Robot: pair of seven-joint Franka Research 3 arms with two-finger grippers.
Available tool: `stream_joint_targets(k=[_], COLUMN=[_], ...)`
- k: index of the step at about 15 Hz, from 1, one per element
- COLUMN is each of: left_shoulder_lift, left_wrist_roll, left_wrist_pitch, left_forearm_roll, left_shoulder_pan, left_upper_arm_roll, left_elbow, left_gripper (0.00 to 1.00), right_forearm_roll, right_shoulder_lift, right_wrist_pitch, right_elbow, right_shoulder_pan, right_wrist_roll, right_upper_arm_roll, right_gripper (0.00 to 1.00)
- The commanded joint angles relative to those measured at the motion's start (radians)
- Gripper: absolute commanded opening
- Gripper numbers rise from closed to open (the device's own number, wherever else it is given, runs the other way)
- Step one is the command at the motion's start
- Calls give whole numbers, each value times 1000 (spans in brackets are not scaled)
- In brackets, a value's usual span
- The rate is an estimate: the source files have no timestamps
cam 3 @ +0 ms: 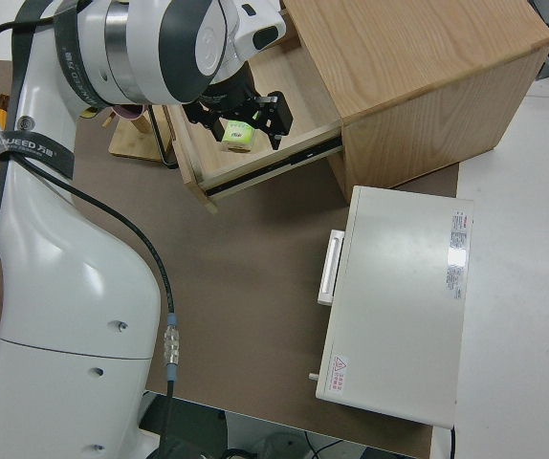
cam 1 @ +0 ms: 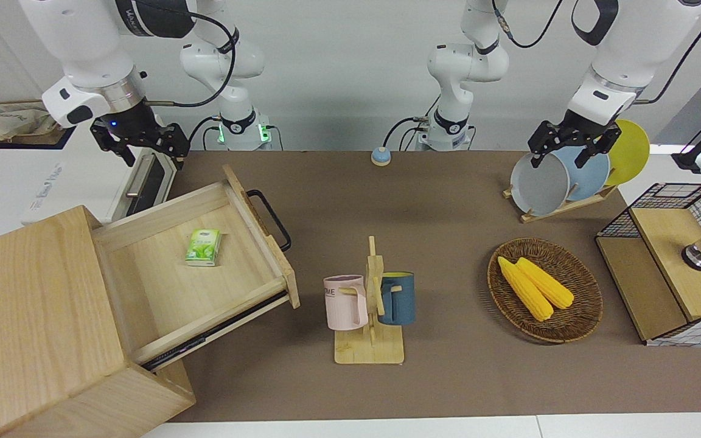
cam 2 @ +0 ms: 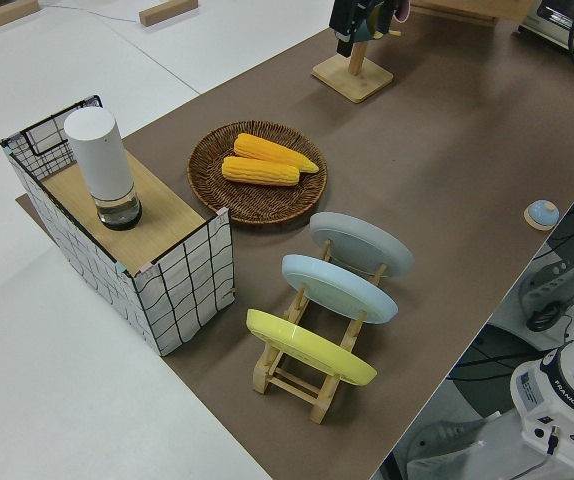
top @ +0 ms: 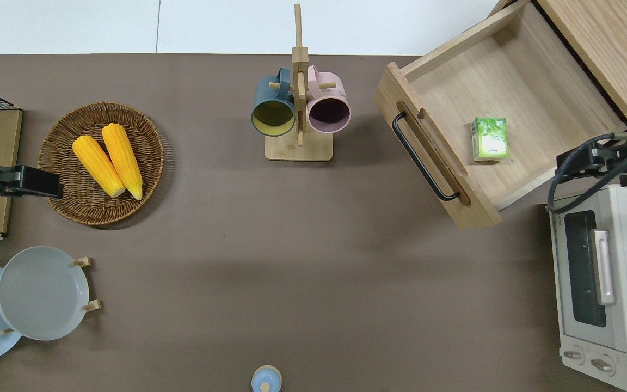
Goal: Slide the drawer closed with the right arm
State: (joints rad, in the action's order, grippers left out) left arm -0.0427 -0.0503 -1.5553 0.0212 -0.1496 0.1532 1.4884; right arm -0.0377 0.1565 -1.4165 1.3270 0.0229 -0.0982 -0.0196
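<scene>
— At the right arm's end of the counter (cam 1: 448,201): drawer (cam 1: 192,274) fully out, green pack (cam 1: 203,247) inside.
— Right gripper (cam 1: 140,149)?
— Raised, fingers spread, empty, handle (cam 1: 269,218) untouched. Closing push remains. Left arm parked.

"FRANKA EMIKA" on arm base (cam 2: 567,405); "ME" on pink mug (cam 1: 344,301).

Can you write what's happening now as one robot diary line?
drawer: open, green pack inside | right gripper: open, aloft by oven, off handle | left arm: parked
</scene>
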Motion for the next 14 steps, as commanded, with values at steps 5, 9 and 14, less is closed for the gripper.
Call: stream_joint_targets(k=[5,9,14], left_shoulder_lift=[-14,-14,-14], left_wrist_roll=[-8,-8,-8], left_wrist_pitch=[0,0,0], left_forearm_roll=[-12,-12,-12], left_shoulder_pan=[-18,-18,-18], left_upper_arm_roll=[17,17,17], left_elbow=[-22,-22,-22], left_gripper=[995,998,998], right_forearm_roll=[39,39,39], right_shoulder_lift=[-8,-9,-9], right_wrist_pitch=[10,19,37], right_elbow=[4,4,-9], right_shoulder_pan=[-9,-8,-8], right_wrist_roll=[21,23,67], right_upper_arm_roll=[3,1,1], right_gripper=[979,844,225])
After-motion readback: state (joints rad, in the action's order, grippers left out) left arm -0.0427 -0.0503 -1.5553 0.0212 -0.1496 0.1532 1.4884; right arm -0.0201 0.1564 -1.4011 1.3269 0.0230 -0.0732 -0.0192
